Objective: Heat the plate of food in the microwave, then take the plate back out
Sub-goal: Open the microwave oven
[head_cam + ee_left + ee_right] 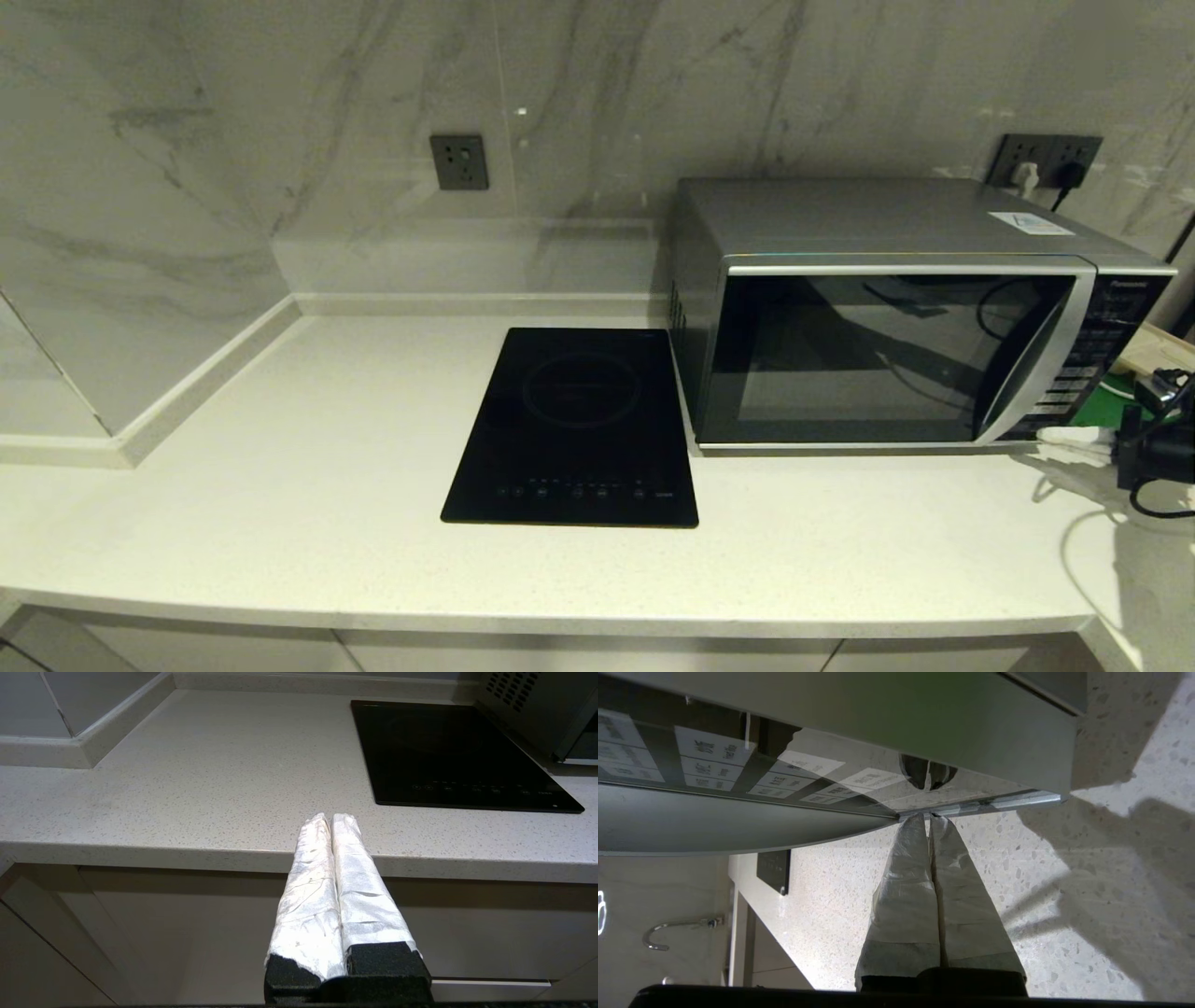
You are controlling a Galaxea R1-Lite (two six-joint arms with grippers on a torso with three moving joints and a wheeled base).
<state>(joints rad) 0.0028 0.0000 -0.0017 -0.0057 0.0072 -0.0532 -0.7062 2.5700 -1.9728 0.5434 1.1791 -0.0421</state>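
Black cooktop [571,429] lies just beside microwave [896,317].

A black glass cooktop [574,429] lies flat mid-counter [280,504], controls toward the front edge. Wall sockets [458,161] sit in the marble backsplash [233,140] above the rear edge.

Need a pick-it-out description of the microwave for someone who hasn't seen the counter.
Start at the pale speckled countertop under the marble wall. On its right half stands the microwave, a tall silver-grey box with a dark glass door, shut, and a curved silver strip beside a button panel. Its neighbour on the left, the cooktop, is only a flat black glass slab lying on the counter.
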